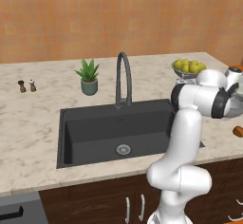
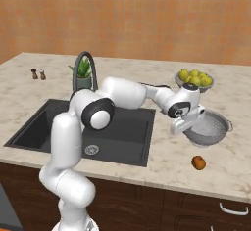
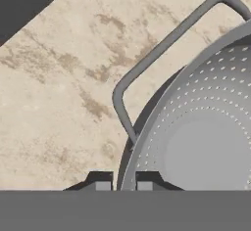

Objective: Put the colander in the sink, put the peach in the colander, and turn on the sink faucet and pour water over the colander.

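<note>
Silvery perforated metal marks the colander (image 2: 208, 127), which sits on the marble table (image 1: 33, 123) to the right of the sink (image 1: 95, 133), with the peach (image 2: 198, 162) lying on the table just nearer than it and apart from it. The gripper (image 3: 123, 182) is at the colander's left rim, and in the hand view its 2 jaws stand pressed in on either side of that thin rim, pinching it just below where the wire handle (image 3: 147, 63) joins. The colander still rests on the table, so the lift into the sink looks not yet done.

The pinch is on a thin edge at one side only, so the bowl's weight hangs well off the grip. On lifting, it could pivot between the jaws, droop, or slip free and drop back onto the table, perhaps knocking the peach away. Carried left at a low height, its sagging far side could catch the sink's edge. The sink faucet (image 1: 122, 78) stands at the far rim of the sink, and a wide swing could strike it.
</note>
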Motion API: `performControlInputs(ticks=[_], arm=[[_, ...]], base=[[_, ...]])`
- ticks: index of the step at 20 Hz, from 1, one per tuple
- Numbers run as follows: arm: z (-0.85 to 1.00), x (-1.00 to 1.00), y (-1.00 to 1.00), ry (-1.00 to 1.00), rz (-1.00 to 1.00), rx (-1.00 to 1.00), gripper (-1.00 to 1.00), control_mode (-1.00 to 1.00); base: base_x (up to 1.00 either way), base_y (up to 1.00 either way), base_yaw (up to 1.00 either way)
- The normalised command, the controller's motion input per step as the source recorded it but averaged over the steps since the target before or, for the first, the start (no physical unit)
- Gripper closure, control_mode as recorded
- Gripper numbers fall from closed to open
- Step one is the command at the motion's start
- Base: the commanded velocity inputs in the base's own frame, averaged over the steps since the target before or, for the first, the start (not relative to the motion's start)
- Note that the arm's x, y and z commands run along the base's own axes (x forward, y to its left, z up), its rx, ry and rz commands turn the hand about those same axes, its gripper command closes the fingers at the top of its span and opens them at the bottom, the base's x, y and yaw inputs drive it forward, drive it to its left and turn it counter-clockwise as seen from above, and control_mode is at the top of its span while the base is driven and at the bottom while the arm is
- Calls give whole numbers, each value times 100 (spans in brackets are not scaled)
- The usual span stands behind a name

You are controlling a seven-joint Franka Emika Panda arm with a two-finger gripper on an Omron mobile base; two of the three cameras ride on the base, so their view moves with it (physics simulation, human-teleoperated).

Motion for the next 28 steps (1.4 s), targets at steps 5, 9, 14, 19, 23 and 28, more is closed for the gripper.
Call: performControlInputs(ticks=[5,9,14,19,23,28], arm=[[36,-83,38,-9,20,-9,100,-100],[90,-78,53,-1,20,-10,100,-100],[97,-89,60,0,20,-11,100,-100],[60,-99,73,0,37,-7,100,-100],[28,-85,86,8,53,-6,100,-100],[0,-10,73,19,58,-1,100,-100]], base=[[0,0,0],[0,0,0],[0,0,0],[0,0,0],[0,0,0],[0,0,0]])
